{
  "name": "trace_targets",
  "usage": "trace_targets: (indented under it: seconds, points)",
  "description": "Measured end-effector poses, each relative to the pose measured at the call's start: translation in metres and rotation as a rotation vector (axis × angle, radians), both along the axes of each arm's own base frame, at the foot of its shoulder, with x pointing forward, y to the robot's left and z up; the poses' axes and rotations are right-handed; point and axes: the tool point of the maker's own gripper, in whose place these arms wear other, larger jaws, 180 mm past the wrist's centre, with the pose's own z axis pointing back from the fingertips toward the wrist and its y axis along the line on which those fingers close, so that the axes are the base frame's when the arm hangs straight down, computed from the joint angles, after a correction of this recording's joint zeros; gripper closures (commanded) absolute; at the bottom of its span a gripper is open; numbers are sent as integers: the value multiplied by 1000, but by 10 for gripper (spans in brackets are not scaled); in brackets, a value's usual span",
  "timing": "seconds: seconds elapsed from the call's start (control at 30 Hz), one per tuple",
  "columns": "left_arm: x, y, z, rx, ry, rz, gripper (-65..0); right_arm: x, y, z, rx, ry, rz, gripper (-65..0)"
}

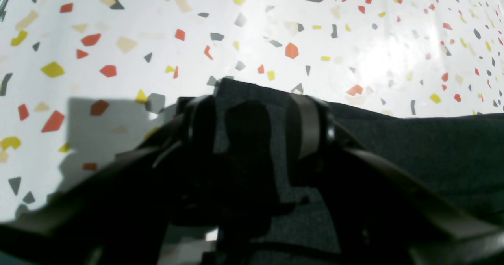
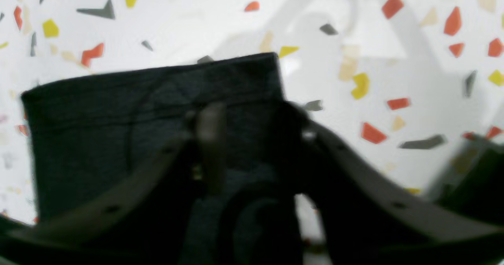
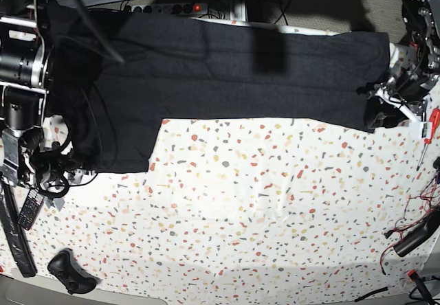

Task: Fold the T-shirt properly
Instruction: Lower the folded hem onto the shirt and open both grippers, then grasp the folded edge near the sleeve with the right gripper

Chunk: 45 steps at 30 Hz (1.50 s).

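The black T-shirt (image 3: 227, 71) lies spread across the far part of the table, plain side up, with one part reaching down at the left (image 3: 117, 140). My left gripper (image 1: 256, 123) is at a corner of the shirt (image 1: 413, 147). Its fingers (image 1: 309, 125) stand apart with cloth between them. In the base view this gripper (image 3: 377, 116) is at the shirt's right end. My right gripper (image 2: 250, 135) is over a hemmed edge of the shirt (image 2: 118, 111), fingers (image 2: 210, 135) apart, cloth between them. In the base view it (image 3: 69, 159) is at the lower left edge.
The table (image 3: 261, 209) is white with coloured flecks. A black controller (image 3: 69, 272) and a remote (image 3: 29, 209) lie at the front left. A red screwdriver (image 3: 427, 130) and cables (image 3: 412, 236) lie at the right edge. Cables run behind the table.
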Motion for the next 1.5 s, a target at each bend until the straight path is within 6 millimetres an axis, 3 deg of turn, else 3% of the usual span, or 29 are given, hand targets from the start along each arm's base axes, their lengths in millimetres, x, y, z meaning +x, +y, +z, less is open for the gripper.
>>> trace_targets:
  seconds: [0.1,0.3,0.53,0.7,0.87,0.97,1.13,1.5]
  points:
    - [0,0,0,0,0,0,-275,1,1,0,1,-10,17,0]
    - [0,0,0,0,0,0,-275,7,14,10,-12,-51,177,0]
    - [-2,0,-2,2,7,-1,-275,9,34,41,-136,-155,335,0]
    - [-2,0,-2,1,7,-1,-275,-28,73,41,-141,-197,461,0]
    - [-2,0,-2,1,7,-1,-275,-60,119,66,-140,-295,581,0]
    - [-2,1,-3,13,13,-1,-275,-90,139,69,-139,-306,637,0]
    - [-5,6,-9,66,41,-7,-275,-139,163,62,-95,-279,694,0]
    - [-6,6,-9,67,42,-7,-275,-199,213,72,48,-303,741,0]
